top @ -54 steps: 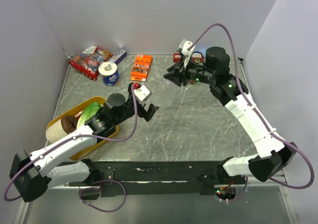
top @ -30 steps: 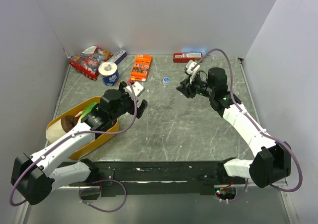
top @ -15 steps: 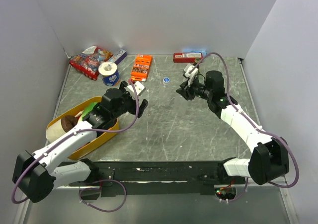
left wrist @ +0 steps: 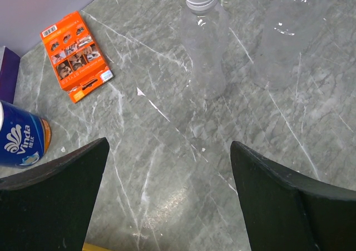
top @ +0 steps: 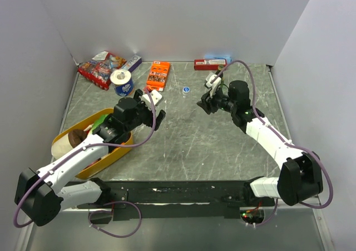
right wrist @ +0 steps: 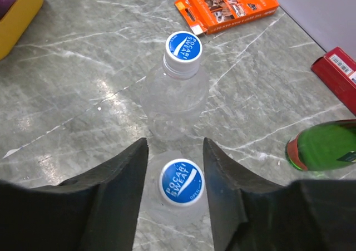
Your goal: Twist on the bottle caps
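Two clear bottles stand on the grey table, each with a blue cap bearing a white mark. In the right wrist view the far bottle [right wrist: 177, 98] carries its cap [right wrist: 183, 48]. The near cap [right wrist: 182, 182] sits on the second bottle, between the fingers of my right gripper [right wrist: 175, 145]. There is a thin gap on each side, so the gripper is open and not touching. From above, the far cap [top: 186, 89] shows left of the right gripper [top: 204, 103]. My left gripper [top: 157, 119] is wide open and empty, well short of the bottle [left wrist: 203, 45].
An orange box [top: 158, 75], a blue-and-white roll [top: 122, 82], a red snack pack [top: 100, 67] and a red box [top: 207, 64] lie along the back. A yellow tray [top: 114, 151] sits at the left. A green bottle [right wrist: 322, 145] stands just behind my right gripper.
My right gripper's jaws have parted from the near cap and the arm has come well down. The left arm has drawn back a little and stays open.
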`<state>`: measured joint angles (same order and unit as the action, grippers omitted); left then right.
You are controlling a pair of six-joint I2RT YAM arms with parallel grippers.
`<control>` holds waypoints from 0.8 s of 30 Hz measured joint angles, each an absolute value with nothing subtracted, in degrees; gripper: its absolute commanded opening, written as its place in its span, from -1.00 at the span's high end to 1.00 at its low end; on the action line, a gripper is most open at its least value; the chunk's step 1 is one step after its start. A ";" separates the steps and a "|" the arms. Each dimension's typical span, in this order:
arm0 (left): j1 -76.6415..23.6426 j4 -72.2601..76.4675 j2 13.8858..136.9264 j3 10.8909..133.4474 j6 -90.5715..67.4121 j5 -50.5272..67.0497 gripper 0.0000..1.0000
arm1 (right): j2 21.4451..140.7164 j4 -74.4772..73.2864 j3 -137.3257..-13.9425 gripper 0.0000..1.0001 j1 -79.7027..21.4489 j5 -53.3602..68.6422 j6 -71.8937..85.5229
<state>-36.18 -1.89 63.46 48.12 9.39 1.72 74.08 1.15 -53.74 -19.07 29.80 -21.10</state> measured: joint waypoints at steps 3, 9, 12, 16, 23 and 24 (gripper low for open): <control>-36.18 -1.93 63.66 48.14 9.39 1.89 -0.92 | 74.08 1.28 -53.56 -0.22 -19.07 29.71 -21.08; -36.18 -1.96 63.68 48.14 9.41 2.20 -0.92 | 74.08 1.23 -53.58 -0.42 -19.07 29.65 -20.82; -36.18 -1.96 63.77 48.14 9.41 2.42 -0.92 | 74.08 0.67 -54.08 -0.53 -19.07 29.56 -20.56; -36.18 -1.91 64.27 48.14 9.41 2.94 -0.93 | 74.08 -0.67 -56.69 -0.87 -19.07 29.32 -20.21; -36.18 -1.04 65.08 48.31 9.34 3.27 -0.93 | 74.08 -5.76 -65.71 -0.99 -19.09 26.41 -17.34; -36.18 -0.97 65.19 48.49 9.32 3.25 -0.92 | 74.08 -7.05 -67.57 -0.99 -19.09 24.47 -15.75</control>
